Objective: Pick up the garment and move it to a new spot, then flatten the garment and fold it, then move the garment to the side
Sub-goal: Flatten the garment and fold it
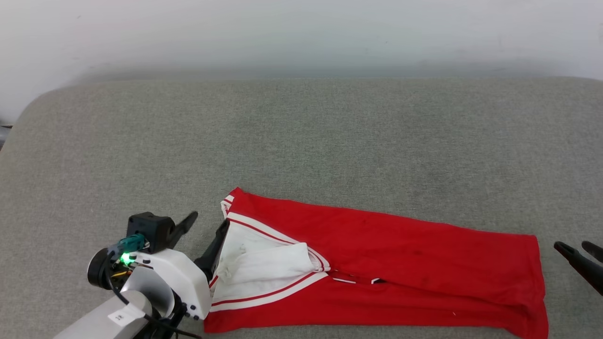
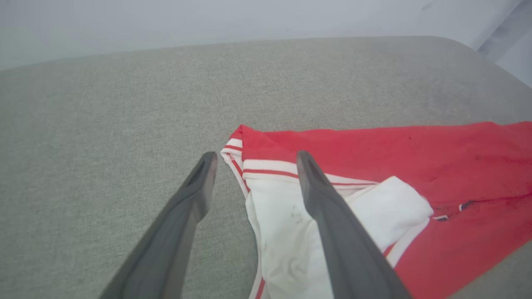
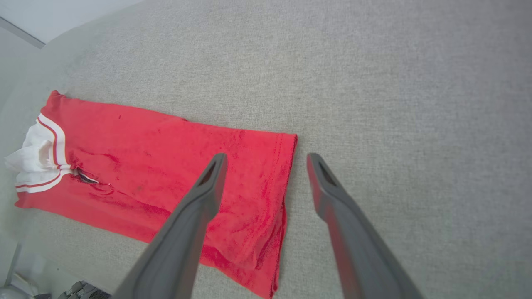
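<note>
The garment (image 1: 400,254) lies folded into a long red strip near the front edge of the grey padded surface (image 1: 301,141). Its white sleeves and striped trim are bunched at its left end. My left gripper (image 1: 208,222) stands open at that left end. In the left wrist view the left gripper (image 2: 256,157) straddles the garment's (image 2: 374,153) striped corner, one finger over white cloth and the other over bare surface. My right gripper (image 1: 572,245) is open just off the garment's right hem. In the right wrist view the right gripper (image 3: 267,158) spans the hem of the garment (image 3: 166,158) and holds nothing.
A pale wall (image 1: 301,33) rises behind the surface. The surface's rounded left corner (image 1: 28,117) falls away at the far left. The garment's near edge lies close to the surface's front edge.
</note>
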{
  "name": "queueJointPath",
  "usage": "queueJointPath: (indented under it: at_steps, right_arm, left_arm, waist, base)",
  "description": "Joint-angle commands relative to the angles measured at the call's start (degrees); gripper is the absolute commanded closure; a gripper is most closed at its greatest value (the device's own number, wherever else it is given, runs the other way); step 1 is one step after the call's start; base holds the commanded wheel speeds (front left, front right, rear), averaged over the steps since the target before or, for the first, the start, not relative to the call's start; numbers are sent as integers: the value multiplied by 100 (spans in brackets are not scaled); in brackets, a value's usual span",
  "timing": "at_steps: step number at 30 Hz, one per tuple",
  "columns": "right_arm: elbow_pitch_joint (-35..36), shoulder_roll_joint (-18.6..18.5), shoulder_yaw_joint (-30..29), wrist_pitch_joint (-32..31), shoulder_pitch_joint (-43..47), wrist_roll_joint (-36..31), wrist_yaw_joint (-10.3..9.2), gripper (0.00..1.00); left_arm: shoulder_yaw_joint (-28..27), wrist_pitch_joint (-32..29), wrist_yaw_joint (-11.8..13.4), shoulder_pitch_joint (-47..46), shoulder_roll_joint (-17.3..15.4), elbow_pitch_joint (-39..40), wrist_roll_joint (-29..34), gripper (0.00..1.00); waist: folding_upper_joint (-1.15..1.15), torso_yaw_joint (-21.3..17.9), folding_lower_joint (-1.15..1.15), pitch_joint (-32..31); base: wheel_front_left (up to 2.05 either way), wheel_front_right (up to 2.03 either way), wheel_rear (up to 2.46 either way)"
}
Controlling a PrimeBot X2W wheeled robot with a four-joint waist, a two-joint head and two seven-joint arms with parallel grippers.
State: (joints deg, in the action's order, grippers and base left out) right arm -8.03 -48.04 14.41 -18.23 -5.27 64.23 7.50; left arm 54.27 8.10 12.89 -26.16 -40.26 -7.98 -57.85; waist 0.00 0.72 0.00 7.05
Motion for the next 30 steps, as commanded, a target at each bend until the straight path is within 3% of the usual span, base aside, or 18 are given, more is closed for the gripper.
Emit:
queueJointPath:
  at_steps: [1, 9, 15, 24, 29, 30]
  right_arm:
    - [-76, 19, -115, -98, 135, 145, -3, 0]
    - [-700, 290, -377, -540, 338, 346, -3, 0]
    - [-1006, 674, -304, -623, 246, 380, -3, 0]
    - [-1294, 1193, 90, -675, 15, 441, -3, 0]
    - [-1308, 1285, 316, -598, -39, 481, -2, 0]
    - [-1319, 1267, 350, -564, -53, 466, -2, 55]
  left_arm:
    - [-94, 260, 164, 77, 76, -12, 119, 0]
    - [-690, 709, 781, 248, 468, -52, 831, 0]
    - [-1554, 717, 978, 640, 955, 195, 1793, 0]
    - [-2737, 719, 769, 1428, 1860, 474, 2969, 0]
    - [-3237, 713, 472, 1796, 2329, 488, 3488, 0]
    - [-3309, 713, 402, 1846, 2406, 469, 3586, 0]
  waist:
    - [0, 34, 0, 23]
    - [0, 171, 0, 185]
    - [0, 295, 0, 317]
    - [0, 404, 0, 368]
    - [0, 444, 0, 333]
    - [0, 449, 0, 323]
  base:
    - [0, 0, 0]
    - [0, 0, 0]
    - [0, 0, 0]
    - [0, 0, 0]
    - [0, 0, 0]
    - [0, 0, 0]
